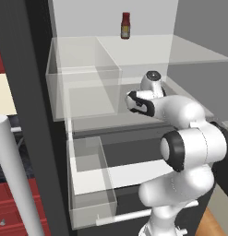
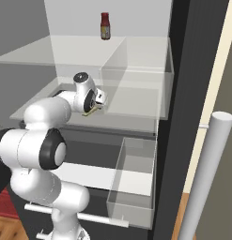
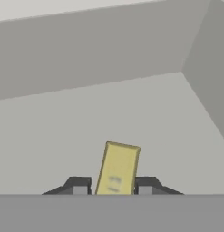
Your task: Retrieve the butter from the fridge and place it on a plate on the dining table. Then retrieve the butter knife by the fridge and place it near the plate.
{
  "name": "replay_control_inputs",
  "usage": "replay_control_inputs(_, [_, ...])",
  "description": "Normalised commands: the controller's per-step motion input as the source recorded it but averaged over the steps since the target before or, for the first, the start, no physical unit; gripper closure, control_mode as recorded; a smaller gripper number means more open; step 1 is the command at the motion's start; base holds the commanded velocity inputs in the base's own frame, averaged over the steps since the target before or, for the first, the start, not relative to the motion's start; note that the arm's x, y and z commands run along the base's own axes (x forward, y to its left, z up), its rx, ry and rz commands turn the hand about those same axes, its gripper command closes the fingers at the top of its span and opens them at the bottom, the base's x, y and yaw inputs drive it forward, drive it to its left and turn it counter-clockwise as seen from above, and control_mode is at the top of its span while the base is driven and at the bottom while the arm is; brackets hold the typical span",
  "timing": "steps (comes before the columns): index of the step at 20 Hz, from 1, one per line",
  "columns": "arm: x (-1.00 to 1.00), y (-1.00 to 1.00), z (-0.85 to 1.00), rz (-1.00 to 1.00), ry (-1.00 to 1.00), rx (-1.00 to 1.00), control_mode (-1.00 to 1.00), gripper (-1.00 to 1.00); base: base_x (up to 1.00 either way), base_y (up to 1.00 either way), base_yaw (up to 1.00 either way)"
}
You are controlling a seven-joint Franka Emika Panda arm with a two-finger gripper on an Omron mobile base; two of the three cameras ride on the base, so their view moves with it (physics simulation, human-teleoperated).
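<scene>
the white arm reaches into the open fridge (image 1: 23,92), whose dark grey door edge stands far to the left of the claw in the left base view and far to its right in the right base view. in the hand view the claw (image 3: 112,186) has its two dark fingertips (image 3: 78,185) pressed against either side of the butter (image 3: 117,168), a yellow stick that stands tilted between them and rises ahead of the tips over a pale grey shelf floor. in the right base view the claw (image 2: 95,107) sits at the end of the wrist with a sliver of yellow at its tip, just above the glass shelf (image 2: 131,123). just to the right of the claw there stands a clear bin (image 2: 136,89), and below and to the right a clear drawer (image 2: 136,173) is pulled out. above and behind the claw, on the upper shelf, stands a small red sauce bottle (image 2: 105,26) with a yellow label, well apart from the hand. in the left base view the wrist hides the claw tip, so the butter cannot be made out there.
</scene>
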Motion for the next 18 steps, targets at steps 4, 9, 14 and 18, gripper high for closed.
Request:
replay_control_inputs(4, [-0.50,0.00,0.00,0.14,0.00,0.00,-1.00,1.00,0.00,0.00,0.00])
replay_control_inputs(9, [-0.75,0.00,0.13,0.06,0.03,0.00,-1.00,1.00,0.00,0.00,0.00])
replay_control_inputs(14, [-0.61,0.00,0.22,0.00,0.13,0.00,-1.00,1.00,0.00,0.00,0.00])
replay_control_inputs(18, [-0.46,0.00,0.23,0.00,0.20,0.00,-1.00,1.00,0.00,0.00,0.00])
